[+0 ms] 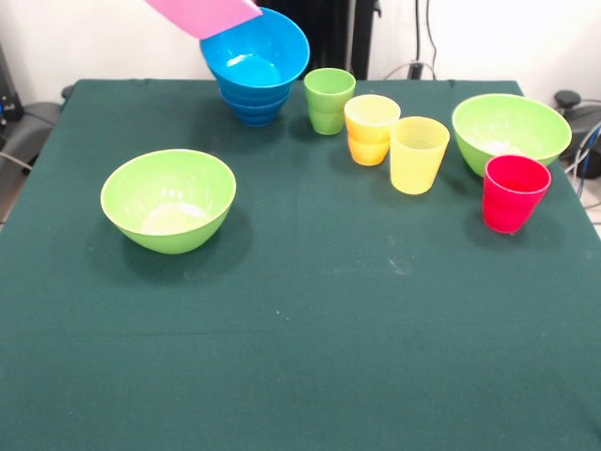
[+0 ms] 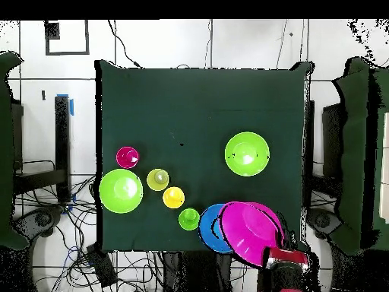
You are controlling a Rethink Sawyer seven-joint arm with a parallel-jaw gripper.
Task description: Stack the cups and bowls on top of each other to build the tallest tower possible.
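The pink bowl is carried in the air by the gripper, held at the rim on the side nearest the robot's base. In the overhead view it overlaps the blue tower but sits offset from it, toward the gripper side. In the front view only a tilted corner of the pink bowl is seen at the top edge, above and just left of the tower, overlapping its rim. The coming move is judged to turn on this offset: the pink bowl must be shifted away from the gripper side until centred over the tower's top blue bowl, then levelled.

The gripper is closed on the pink bowl's rim; the finger gap itself is hidden by the bowl.

3 nested blue bowls are counted in the tower. Untouched on the table: 2 lime green bowls, and 4 cups, green cup, orange cup, yellow cup, red cup. The green cup stands just beside the tower, so a knock is judged a risk
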